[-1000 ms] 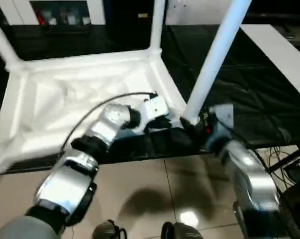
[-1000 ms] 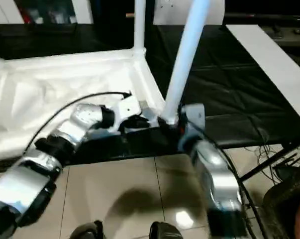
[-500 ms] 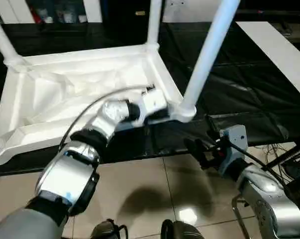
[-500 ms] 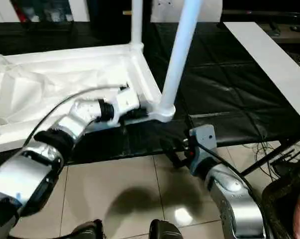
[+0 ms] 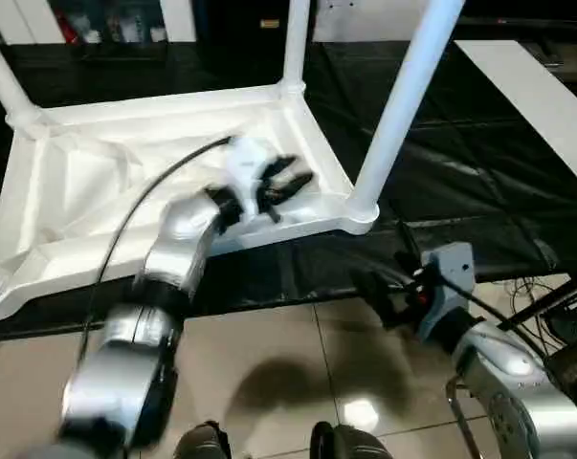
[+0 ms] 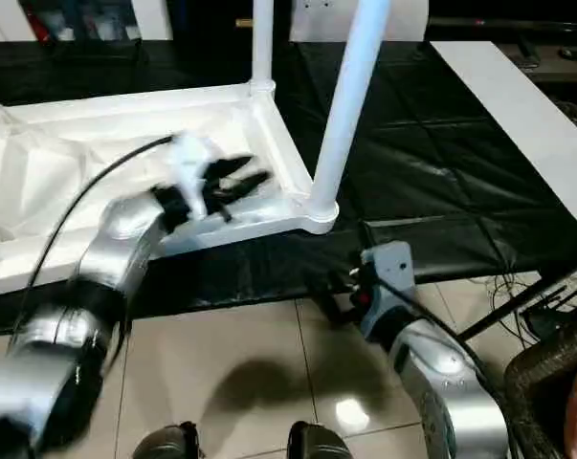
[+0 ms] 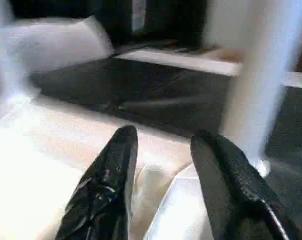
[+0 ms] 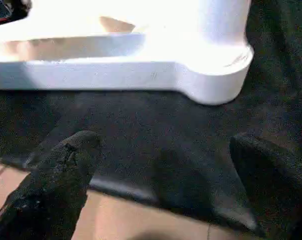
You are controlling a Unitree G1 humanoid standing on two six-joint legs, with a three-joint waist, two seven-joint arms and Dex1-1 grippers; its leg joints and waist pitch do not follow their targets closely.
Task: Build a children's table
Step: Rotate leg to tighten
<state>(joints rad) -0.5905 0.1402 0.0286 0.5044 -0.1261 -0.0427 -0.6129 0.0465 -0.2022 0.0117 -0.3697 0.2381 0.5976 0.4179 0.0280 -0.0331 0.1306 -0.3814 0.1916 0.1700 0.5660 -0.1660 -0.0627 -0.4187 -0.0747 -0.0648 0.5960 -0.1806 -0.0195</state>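
The white tabletop (image 5: 125,172) lies upside down on the black work table, ribbed underside up. A white leg (image 5: 403,96) stands in its near right corner socket (image 8: 221,65). Two more legs (image 5: 296,43) (image 5: 1,76) rise from the far corners. My left gripper (image 5: 293,182) hovers open over the underside, just left of the near right leg, holding nothing; its fingers (image 7: 110,170) stand spread in the left wrist view. My right gripper (image 5: 376,295) is open and empty, off the table's front edge, facing that corner socket.
The black-covered work table (image 5: 460,163) stretches to the right, with a long white board (image 5: 537,86) on its far right side. Tiled floor (image 5: 269,363) lies under my forearms. Cables (image 5: 546,296) hang at the right. A cabinet (image 5: 106,19) stands behind.
My left gripper has come off the tabletop's near rim and lifted over the underside, open. My right gripper, at the leg's base a second ago, has drawn back off the table edge.
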